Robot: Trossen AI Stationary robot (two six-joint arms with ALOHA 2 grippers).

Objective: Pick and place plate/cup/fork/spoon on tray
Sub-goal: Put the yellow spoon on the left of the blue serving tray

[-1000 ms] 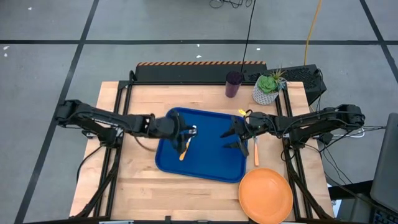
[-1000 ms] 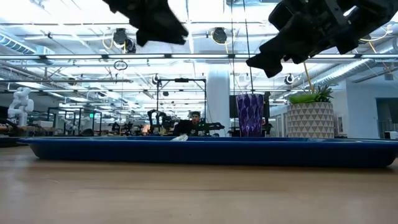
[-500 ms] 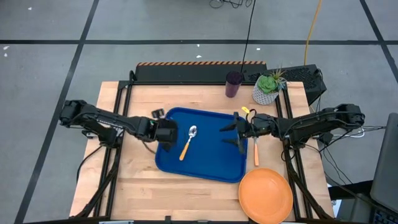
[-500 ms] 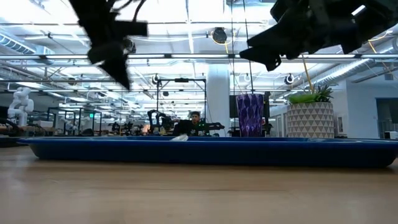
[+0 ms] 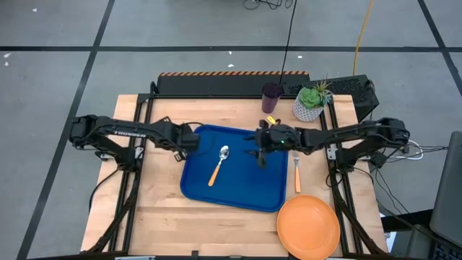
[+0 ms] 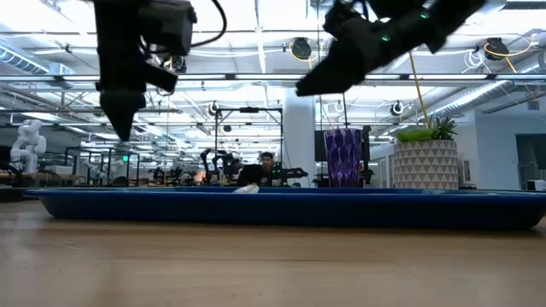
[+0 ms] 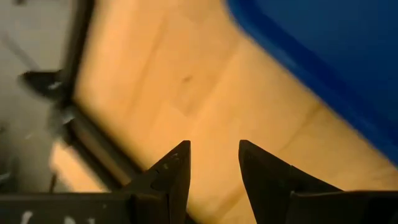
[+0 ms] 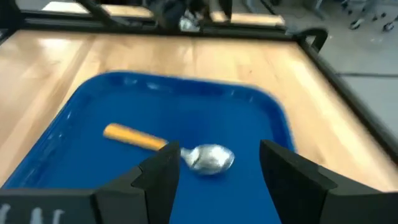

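Spoon point(image 5: 219, 165) lies on the blue tray point(image 5: 245, 189).
Right gripper point(image 5: 259, 144) hovers over the tray, fingers parted, empty; left gripper point(image 5: 193, 139) at its edge, open, empty.

plant: green succulent in a white patterned pot point(image 5: 310, 102), at the far right corner of the tabletop
tabletop: light wooden tabletop point(image 5: 155, 209)
floor: grey floor with dark lines point(image 5: 58, 72)

Wooden table point(image 5: 159, 209) with tray point(image 5: 245, 189), fork point(image 5: 297, 173), plate point(image 5: 308, 227), cup point(image 5: 271, 97)
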